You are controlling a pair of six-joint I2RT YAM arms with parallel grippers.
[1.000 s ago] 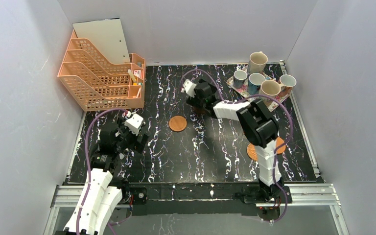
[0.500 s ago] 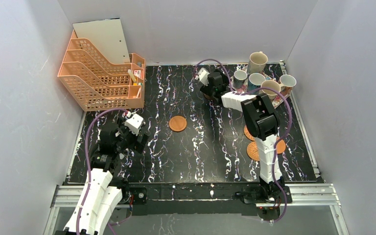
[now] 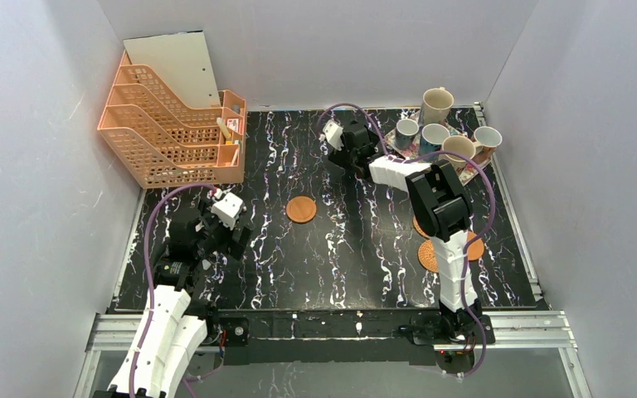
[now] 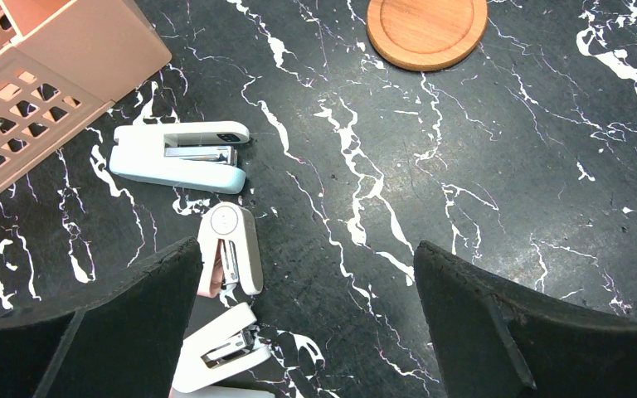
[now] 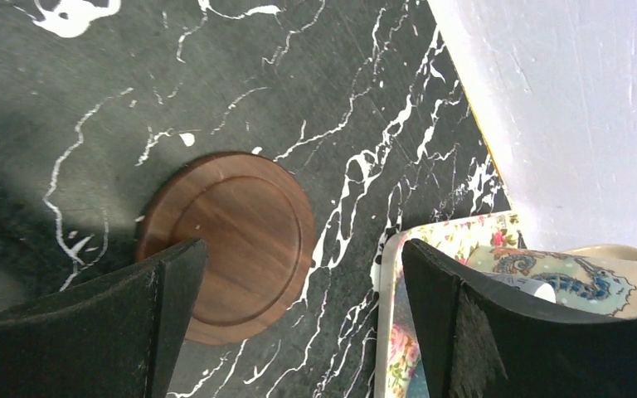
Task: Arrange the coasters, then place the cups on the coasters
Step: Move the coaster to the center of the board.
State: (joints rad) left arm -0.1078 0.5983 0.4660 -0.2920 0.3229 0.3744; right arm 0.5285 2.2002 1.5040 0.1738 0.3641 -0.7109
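My right gripper (image 3: 352,156) (image 5: 299,278) hangs open over the far middle of the table. Under it lies a dark brown wood coaster (image 5: 236,232), and the left finger covers the disc's near edge. In the top view this disc is hidden by the gripper. A mid-brown wood coaster (image 3: 301,209) (image 4: 427,29) lies at the table's centre. Three orange wicker coasters (image 3: 426,256) (image 3: 476,246) lie by the right arm, partly covered. The cups stand at the far right: beige (image 3: 436,105) (image 3: 458,150), blue (image 3: 406,132) (image 3: 434,136) and brownish-orange (image 3: 487,139). My left gripper (image 3: 234,225) (image 4: 307,282) is open and empty.
The cups stand on a floral tray (image 5: 388,290), just right of the dark coaster. An orange file rack (image 3: 170,124) (image 4: 41,75) fills the far left corner. Three white staplers (image 4: 178,156) (image 4: 230,249) (image 4: 216,348) lie below my left gripper. White walls close in the table.
The right arm swung from mid-table toward the far right near the tray, then edged slightly back left, staying open. The left arm has not moved.
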